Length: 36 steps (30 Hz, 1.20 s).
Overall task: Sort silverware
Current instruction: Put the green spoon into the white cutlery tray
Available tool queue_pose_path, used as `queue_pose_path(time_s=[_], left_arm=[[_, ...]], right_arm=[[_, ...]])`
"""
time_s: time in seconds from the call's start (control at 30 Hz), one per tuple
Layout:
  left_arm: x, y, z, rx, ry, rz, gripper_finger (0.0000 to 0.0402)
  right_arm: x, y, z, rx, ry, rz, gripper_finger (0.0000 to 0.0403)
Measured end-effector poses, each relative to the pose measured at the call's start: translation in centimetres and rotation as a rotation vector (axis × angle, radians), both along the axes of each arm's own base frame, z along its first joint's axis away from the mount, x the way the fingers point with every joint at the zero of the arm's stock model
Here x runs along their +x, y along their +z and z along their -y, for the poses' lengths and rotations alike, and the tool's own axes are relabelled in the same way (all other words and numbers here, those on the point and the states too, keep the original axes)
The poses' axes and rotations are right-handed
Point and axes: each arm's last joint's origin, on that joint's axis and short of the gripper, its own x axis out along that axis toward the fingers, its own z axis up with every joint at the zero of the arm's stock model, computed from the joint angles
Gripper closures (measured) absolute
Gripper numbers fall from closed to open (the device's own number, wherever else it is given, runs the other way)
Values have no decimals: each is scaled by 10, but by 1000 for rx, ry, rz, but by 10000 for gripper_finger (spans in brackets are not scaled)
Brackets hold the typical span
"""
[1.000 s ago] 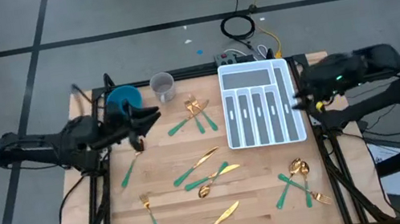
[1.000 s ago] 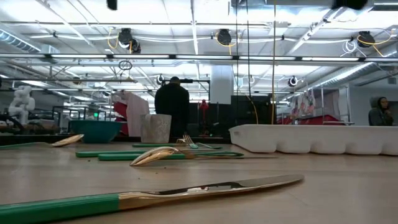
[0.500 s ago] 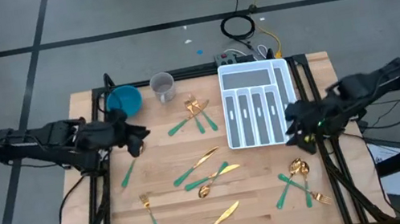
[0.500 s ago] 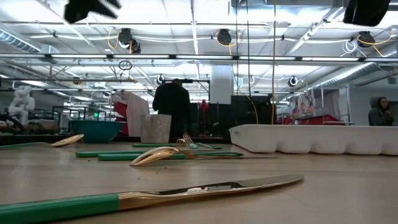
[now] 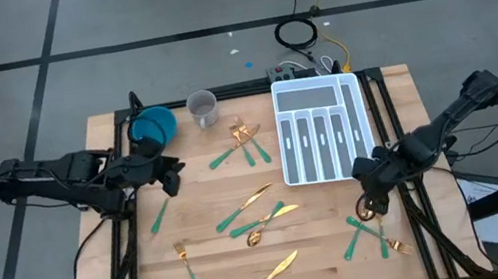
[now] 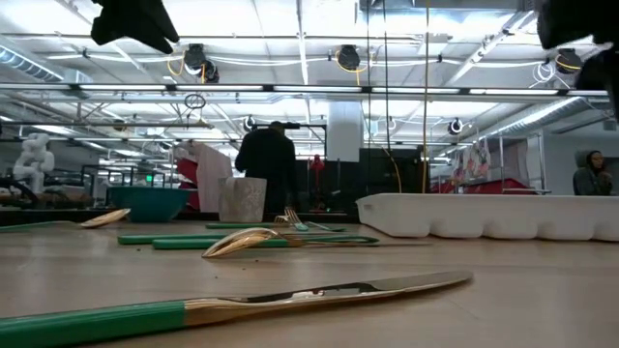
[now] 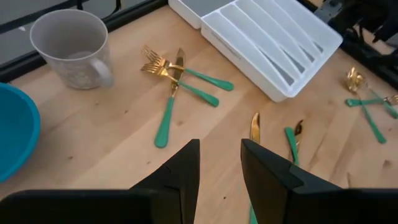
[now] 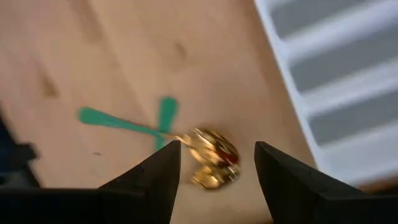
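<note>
we see the right end effector [image 5: 373, 202] low over the counter [image 5: 220, 266] near the front right corner of the white divided tray [image 5: 323, 129], its arm stretched in from the right edge and bent down at the wrist. its fingers [image 8: 155, 180] stand apart, released, with nothing between them, and two gold spoon bowls [image 8: 213, 157] lie on the wood just beyond the tips, their teal handles crossed by a fork behind.

the left end effector [image 5: 170, 176] hovers above the counter's left side, near the blue bowl [image 5: 155, 127], its arm reaching in level from the left edge. its fingers [image 7: 264, 171] are also parted and empty, pointing toward a cluster of forks [image 7: 177, 81] that lies between the grey mug [image 7: 73, 48] and the tray.

the silverware is all on the counter: the fork cluster [image 5: 242, 143] beside the tray, knives and a spoon [image 5: 261, 221] in the middle, a fork [image 5: 188, 265] and a knife [image 5: 268, 277] toward the front, one piece [image 5: 160, 215] below the left end effector, and the crossed pieces [image 5: 371, 231] at front right.
</note>
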Motion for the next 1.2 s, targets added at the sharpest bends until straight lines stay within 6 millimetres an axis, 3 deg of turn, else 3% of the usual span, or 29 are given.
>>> queue_pose_path(time_s=[0.17, 0.27, 0.5, 0.63, 0.77, 1.0, 1.2], left_arm=[[8, -5, 1, 5, 1, -35, 279], [12, -8, 2, -1, -8, -56, 279], [20, -12, 6, -56, -64, -68, 279], [22, -11, 7, -86, -86, -50, 278], [22, -11, 7, -94, -88, -50, 278], [23, -11, 8, -96, -88, -45, 278], [23, -11, 8, -114, -71, -37, 278]], right_arm=[[-2, -13, 1, -84, -254, -187, 206], [2, -16, -2, -79, -311, -191, 198], [1, -17, -5, -61, -403, -185, 121], [-8, -34, -7, -62, -473, -210, 99], [-11, -56, -12, 8, -474, -175, 99], [-9, -70, -13, 42, -376, -121, 104], [-16, -95, -10, 87, -311, -92, 105]])
